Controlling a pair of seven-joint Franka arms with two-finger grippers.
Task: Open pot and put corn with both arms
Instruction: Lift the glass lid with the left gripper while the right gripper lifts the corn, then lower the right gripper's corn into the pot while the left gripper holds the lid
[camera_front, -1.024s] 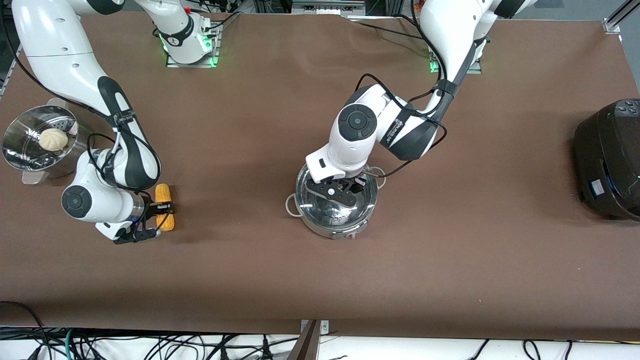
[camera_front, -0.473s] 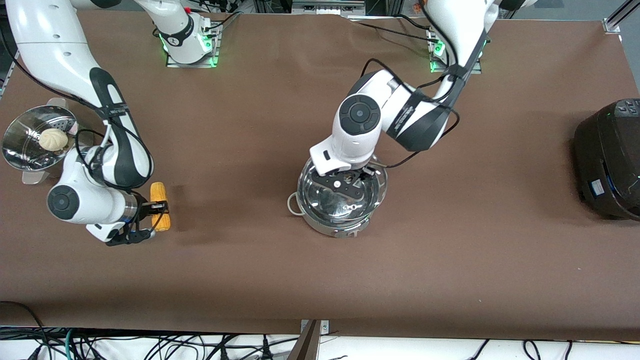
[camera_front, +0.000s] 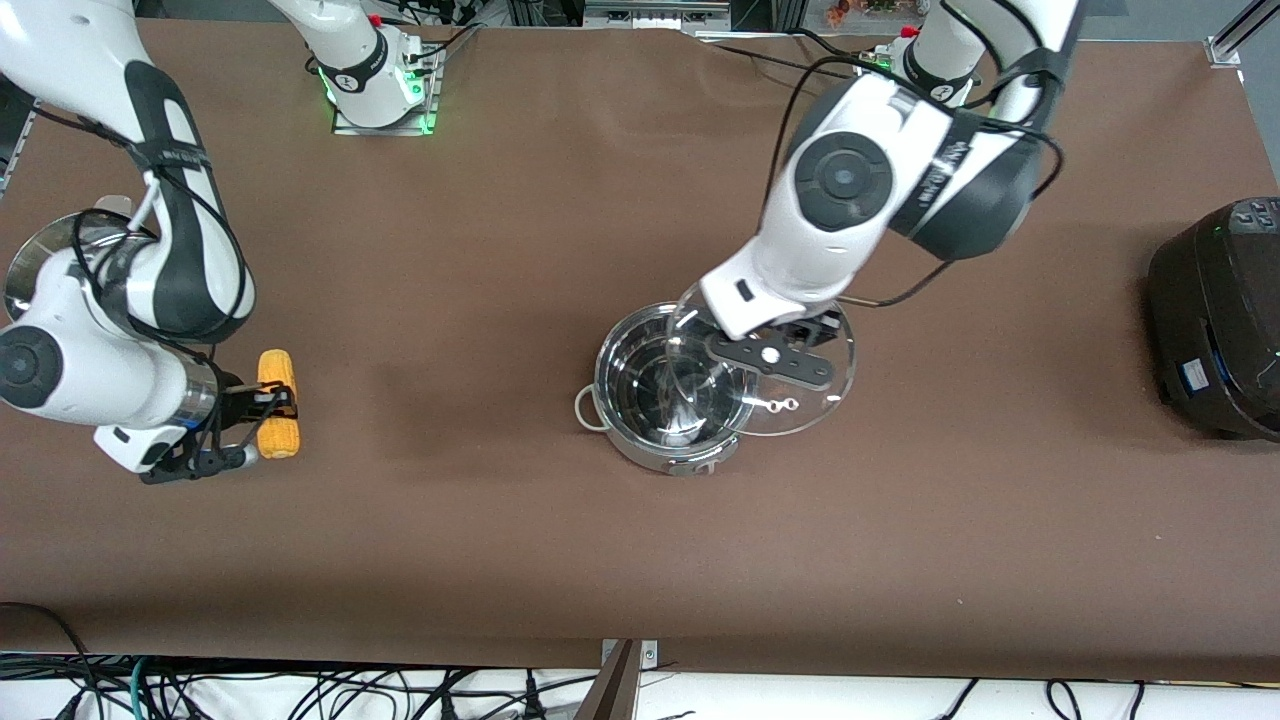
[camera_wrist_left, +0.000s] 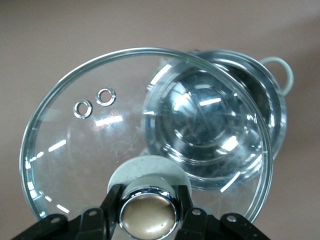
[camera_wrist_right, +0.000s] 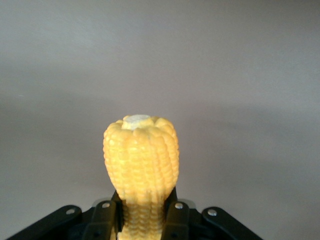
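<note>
Brown mat covers the table (camera_front: 500, 560), cables bundled along the edge nearest the front camera.

Pot (camera_front: 640, 420) sits mid-table, open and empty, one loop handle (camera_front: 582, 410) pointing toward the right arm's end. The inside is bare shiny steel.

Left gripper (camera_front: 790, 350) is clamped on the lid's knob (camera_wrist_left: 148, 214), one finger on each side. Lid (camera_front: 800, 395) is up in the air, clear of the rim, overlapping only the part of the pot toward the left arm's end; the rest of it hangs over the mat. It's roughly level, with two small vent holes (camera_wrist_left: 95, 102) visible through the glass. In the left wrist view the pot (camera_wrist_left: 220, 135) shows through and past the lid (camera_wrist_left: 65, 150).

Right gripper (camera_front: 268, 405) is closed on the corn (camera_front: 277, 416), gripping it about mid-length. The cob is lifted over the mat, near the right arm's end of the table, well apart from the pot. In the right wrist view the corn (camera_wrist_right: 141, 165) sticks straight out between the fingers (camera_wrist_right: 175, 217), pale stub end pointing away.

Steel steamer (camera_front: 50, 250) is mostly hidden under the right arm. Black rice cooker (camera_front: 1215, 320) sits at the left arm's end.
</note>
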